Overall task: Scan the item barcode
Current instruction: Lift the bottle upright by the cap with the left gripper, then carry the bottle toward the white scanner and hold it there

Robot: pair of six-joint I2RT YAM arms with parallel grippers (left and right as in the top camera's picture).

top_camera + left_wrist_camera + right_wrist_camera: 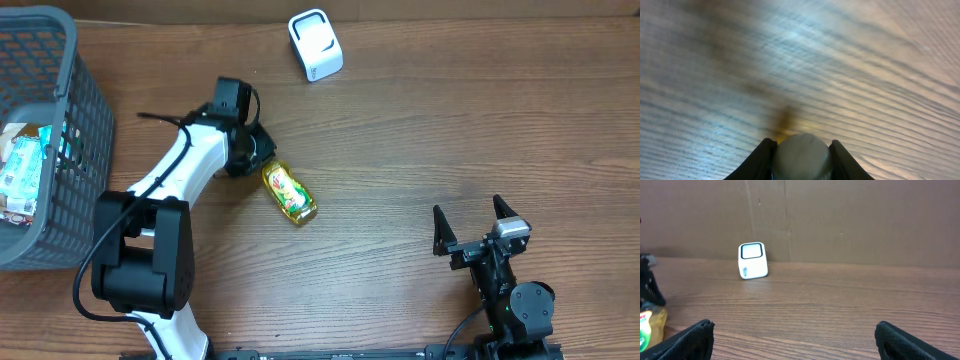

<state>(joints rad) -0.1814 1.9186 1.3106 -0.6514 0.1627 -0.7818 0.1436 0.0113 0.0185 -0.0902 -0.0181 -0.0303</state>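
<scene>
The item is a small yellow bottle [290,192] with a colourful label, held in my left gripper over the wooden table left of centre. My left gripper [262,158] is at its upper end. In the left wrist view both black fingers [765,157] press against the bottle's pale round cap [801,157], one on each side, so the left gripper [801,142] is shut on it. A white barcode scanner [315,45] stands at the back of the table, also seen in the right wrist view [752,261]. My right gripper [475,222] rests near the front right, wide open and empty [795,340].
A grey mesh basket [60,150] with several packaged goods stands at the left edge. A brown cardboard wall [840,220] closes off the back of the table. The bottle's edge [650,325] shows at the far left of the right wrist view.
</scene>
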